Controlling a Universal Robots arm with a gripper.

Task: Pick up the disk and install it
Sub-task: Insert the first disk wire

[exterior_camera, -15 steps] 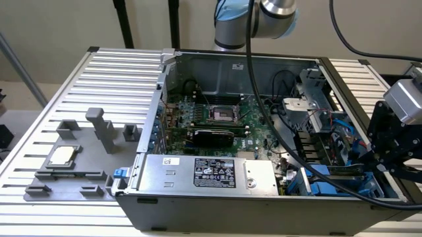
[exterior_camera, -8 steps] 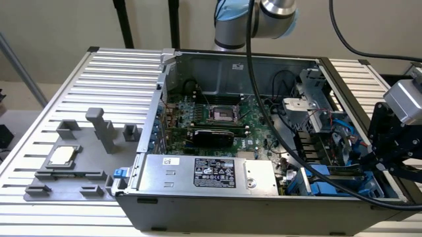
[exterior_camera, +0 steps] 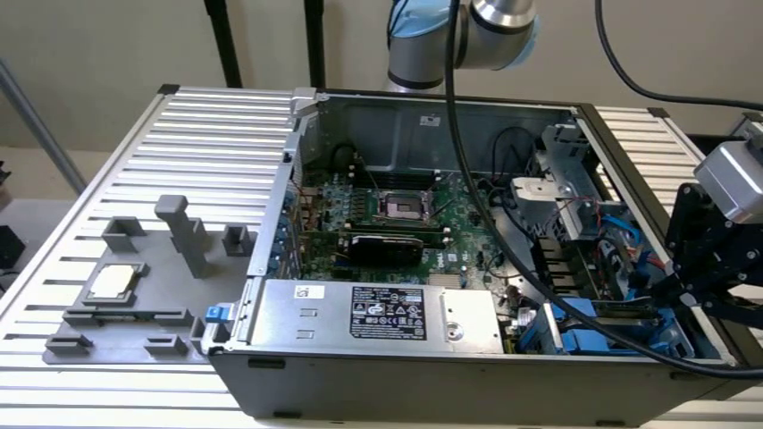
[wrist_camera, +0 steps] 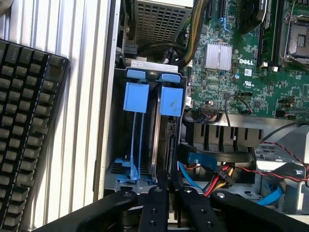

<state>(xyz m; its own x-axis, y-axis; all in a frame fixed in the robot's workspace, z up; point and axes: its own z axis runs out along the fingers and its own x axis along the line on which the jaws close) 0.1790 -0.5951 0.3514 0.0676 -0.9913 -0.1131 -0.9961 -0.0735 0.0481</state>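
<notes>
The disk (wrist_camera: 166, 133), a thin metal drive in a bright blue frame, stands on edge inside the drive bay (wrist_camera: 110, 145) of the open computer case (exterior_camera: 357, 393). Treat the case in the exterior view as a clock face, with twelve at its far wall. The bay sits at about four o'clock, and your gripper (wrist_camera: 171, 182) reaches in from there. Its two black fingers (wrist_camera: 157, 203) sit close together by the disk's near end, too close to be pinching the disk between them.

The disk appears deep in its slot. Its blue tab is about level with that of a second blue frame (wrist_camera: 136, 99) just beside it, which seems to carry no drive. To seat the disk well, you want it parallel to the bay's walls and pressed straight along the slot; a tilt would likely jam the frame. Watch the red, yellow and blue cables (wrist_camera: 217, 176) lying just beside the bay.

Elsewhere in the case, the green motherboard (exterior_camera: 394, 223) fills the centre and a large grey box with a black label (exterior_camera: 381, 315) sits at six o'clock. Outside, at nine o'clock on the ribbed table (exterior_camera: 143, 125), a grey tray (exterior_camera: 120, 332) holds a small square silver chip (exterior_camera: 111, 282). A black keyboard (wrist_camera: 24, 121) lies on the table near the bay.
</notes>
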